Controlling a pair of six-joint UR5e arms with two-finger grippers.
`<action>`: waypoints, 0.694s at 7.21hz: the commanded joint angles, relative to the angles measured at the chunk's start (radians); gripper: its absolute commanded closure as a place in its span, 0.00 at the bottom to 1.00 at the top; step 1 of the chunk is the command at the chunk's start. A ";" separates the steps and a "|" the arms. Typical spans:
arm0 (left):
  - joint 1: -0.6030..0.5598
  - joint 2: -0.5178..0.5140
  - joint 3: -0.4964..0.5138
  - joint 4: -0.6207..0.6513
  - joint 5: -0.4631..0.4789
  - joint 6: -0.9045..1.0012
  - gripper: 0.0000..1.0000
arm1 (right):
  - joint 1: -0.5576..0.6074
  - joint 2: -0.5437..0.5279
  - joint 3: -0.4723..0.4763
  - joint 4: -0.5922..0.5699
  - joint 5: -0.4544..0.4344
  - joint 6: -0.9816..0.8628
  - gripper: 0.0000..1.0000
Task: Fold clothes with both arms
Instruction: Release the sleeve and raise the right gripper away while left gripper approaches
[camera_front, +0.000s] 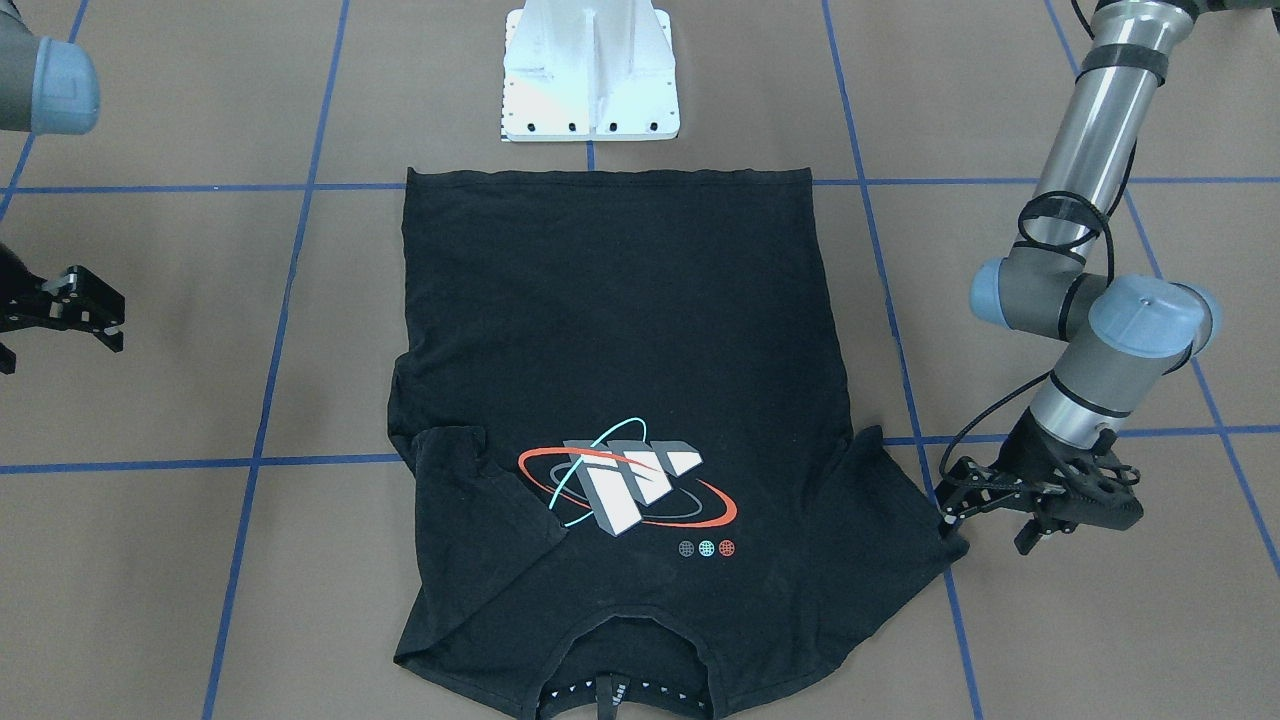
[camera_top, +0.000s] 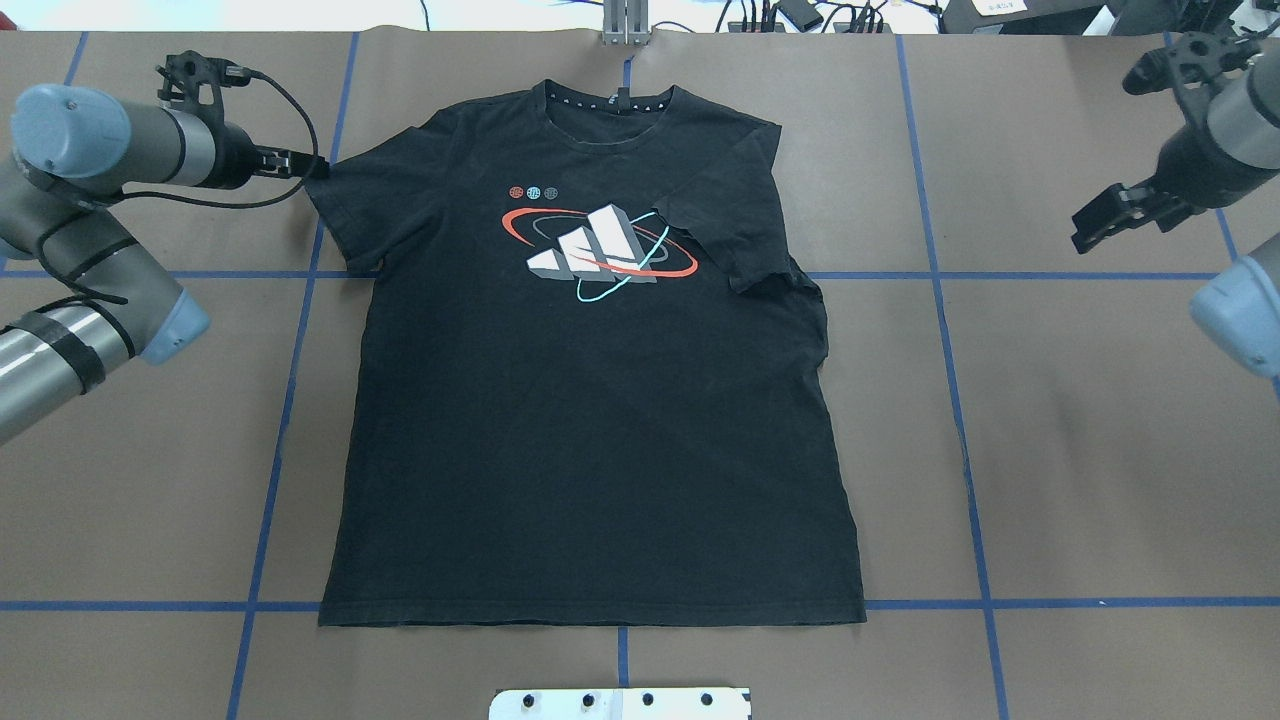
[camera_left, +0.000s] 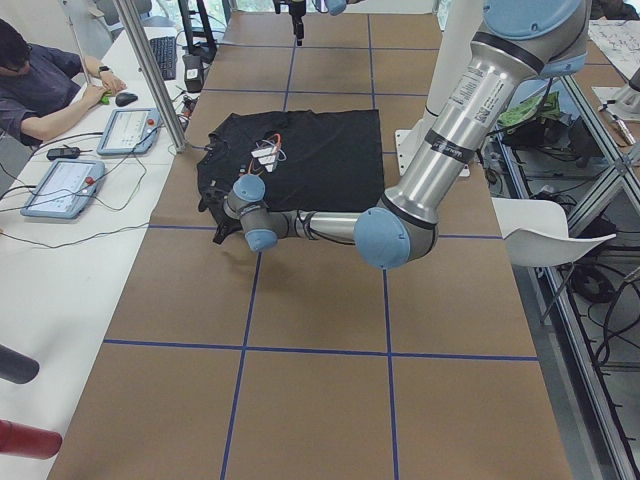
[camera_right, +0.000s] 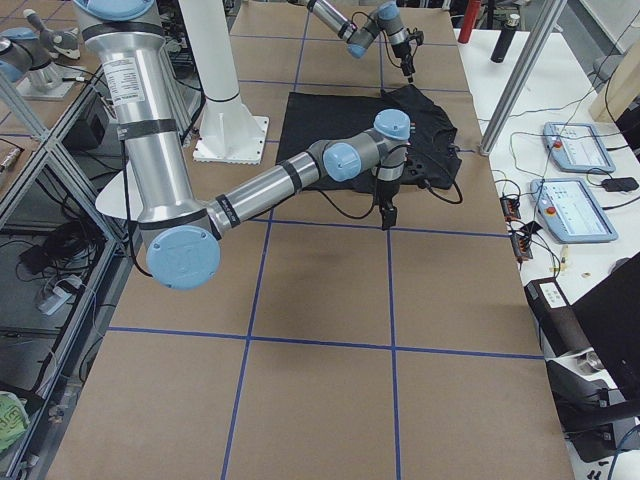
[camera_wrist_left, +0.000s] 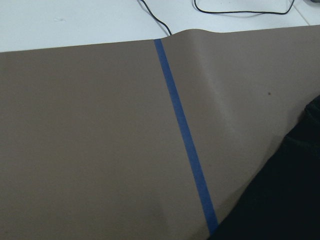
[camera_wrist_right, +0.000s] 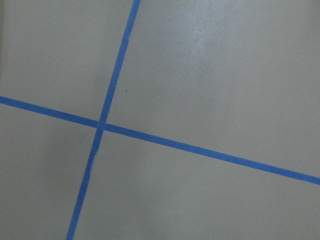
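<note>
The black T-shirt (camera_top: 590, 430) lies flat on the brown table, graphic up and collar away from the robot's base. One sleeve (camera_top: 735, 225) is folded in over the chest on the right arm's side. The other sleeve (camera_top: 345, 200) lies spread out. My left gripper (camera_top: 308, 165) is low at that sleeve's outer tip (camera_front: 955, 540), and its fingers are open above the table. The left wrist view holds only a corner of the black cloth (camera_wrist_left: 280, 200) and no fingers. My right gripper (camera_front: 112, 320) hangs open over bare table, well clear of the shirt.
The white pedestal base (camera_front: 590, 75) stands just behind the shirt's bottom hem. Blue tape lines (camera_wrist_right: 165, 140) grid the table. A person (camera_left: 40, 80) sits at a side desk with control tablets (camera_left: 60, 185) beyond the collar end.
</note>
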 joint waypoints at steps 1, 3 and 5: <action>0.013 -0.013 0.017 -0.005 0.025 -0.014 0.34 | 0.016 -0.014 -0.001 0.001 0.010 -0.029 0.00; 0.013 -0.037 0.051 -0.005 0.025 -0.014 0.41 | 0.016 -0.014 -0.004 0.001 0.008 -0.026 0.00; 0.013 -0.036 0.056 -0.003 0.025 -0.013 0.41 | 0.016 -0.012 -0.005 0.001 0.006 -0.025 0.00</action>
